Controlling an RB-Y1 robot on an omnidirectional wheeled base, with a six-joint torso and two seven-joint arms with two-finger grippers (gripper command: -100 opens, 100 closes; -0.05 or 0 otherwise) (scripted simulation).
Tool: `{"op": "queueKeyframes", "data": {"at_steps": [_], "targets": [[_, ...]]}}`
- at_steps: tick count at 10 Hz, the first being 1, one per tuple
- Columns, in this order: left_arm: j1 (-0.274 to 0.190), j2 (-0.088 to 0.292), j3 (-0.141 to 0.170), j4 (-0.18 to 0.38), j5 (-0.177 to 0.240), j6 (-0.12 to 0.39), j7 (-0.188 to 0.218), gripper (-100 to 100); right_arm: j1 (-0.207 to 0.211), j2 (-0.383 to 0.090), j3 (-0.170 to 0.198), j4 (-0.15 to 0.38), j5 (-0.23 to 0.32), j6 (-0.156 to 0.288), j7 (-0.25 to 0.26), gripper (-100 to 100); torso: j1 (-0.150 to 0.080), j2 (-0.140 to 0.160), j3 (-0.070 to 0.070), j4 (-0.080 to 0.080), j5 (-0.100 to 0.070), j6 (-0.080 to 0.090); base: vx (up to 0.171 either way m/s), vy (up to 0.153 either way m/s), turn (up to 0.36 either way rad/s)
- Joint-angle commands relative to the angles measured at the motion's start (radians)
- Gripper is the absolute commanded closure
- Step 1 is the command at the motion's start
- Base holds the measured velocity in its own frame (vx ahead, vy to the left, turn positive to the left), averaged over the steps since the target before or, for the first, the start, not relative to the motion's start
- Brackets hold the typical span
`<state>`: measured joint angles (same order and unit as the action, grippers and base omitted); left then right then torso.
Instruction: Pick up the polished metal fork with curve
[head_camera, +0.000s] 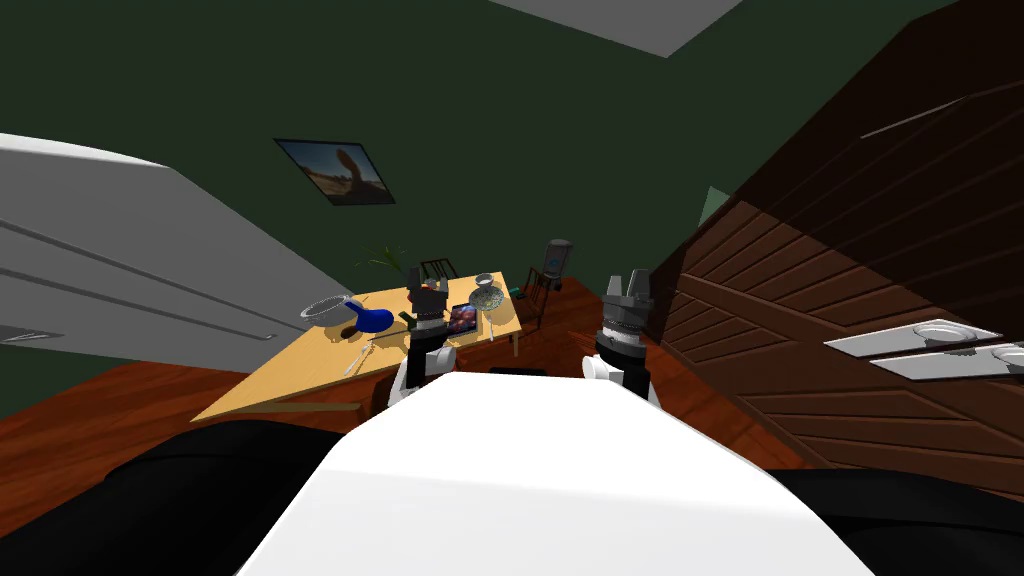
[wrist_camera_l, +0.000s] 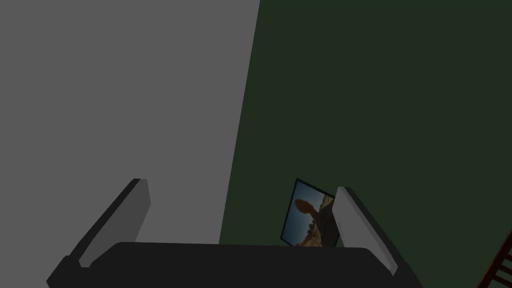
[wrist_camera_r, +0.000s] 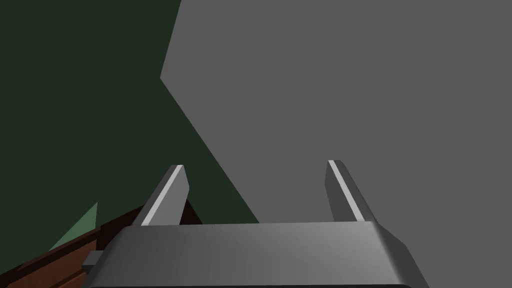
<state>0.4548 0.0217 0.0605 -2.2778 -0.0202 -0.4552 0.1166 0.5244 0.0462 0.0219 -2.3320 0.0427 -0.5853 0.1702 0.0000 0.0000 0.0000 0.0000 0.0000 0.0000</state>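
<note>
Pale wooden table carries a round wire-mesh bowl, a glossy blue vessel and, just in front of the vessel, a thin silvery fork lying flat. The left gripper is raised over the table and the right gripper beside it, both with flat blade fingers spread wide, gripping nothing.

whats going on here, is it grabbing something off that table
Nothing is held yet. Both arms are raised in front of the robot, the left gripper and right gripper open and empty. The tan table with a pale utensil, likely the fork, lies ahead, untouched.
</note>
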Motion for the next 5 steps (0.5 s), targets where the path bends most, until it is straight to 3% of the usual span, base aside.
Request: {"op": "queueKeyframes", "data": {"at_steps": [1, 3, 5], "targets": [[0.004, 0.038, 0.01, 0.01, 0.019, 0.015, 0.006, -100, 0.0, 0.0, 0.0, 0.0, 0.0, 0.0, 0.0, 0, 0.0, 0.0, 0.0, 0.0, 0.0, 0.0, -0.056, -0.036, -0.043], [0.015, 0.075, 0.033, 0.034, 0.066, 0.051, 0.025, -100, 0.0, 0.0, 0.0, 0.0, 0.0, 0.0, 0.0, 0, -0.003, 0.006, 0.003, 0.001, -0.001, 0.0, -0.133, -0.079, -0.073], [0.026, 0.09, 0.055, 0.06, 0.111, 0.085, 0.045, -100, 0.0, 0.0, 0.0, 0.0, 0.0, 0.0, 0.0, 0, -0.007, 0.01, 0.006, 0.002, -0.002, 0.0, -0.136, -0.12, -0.076]]}}
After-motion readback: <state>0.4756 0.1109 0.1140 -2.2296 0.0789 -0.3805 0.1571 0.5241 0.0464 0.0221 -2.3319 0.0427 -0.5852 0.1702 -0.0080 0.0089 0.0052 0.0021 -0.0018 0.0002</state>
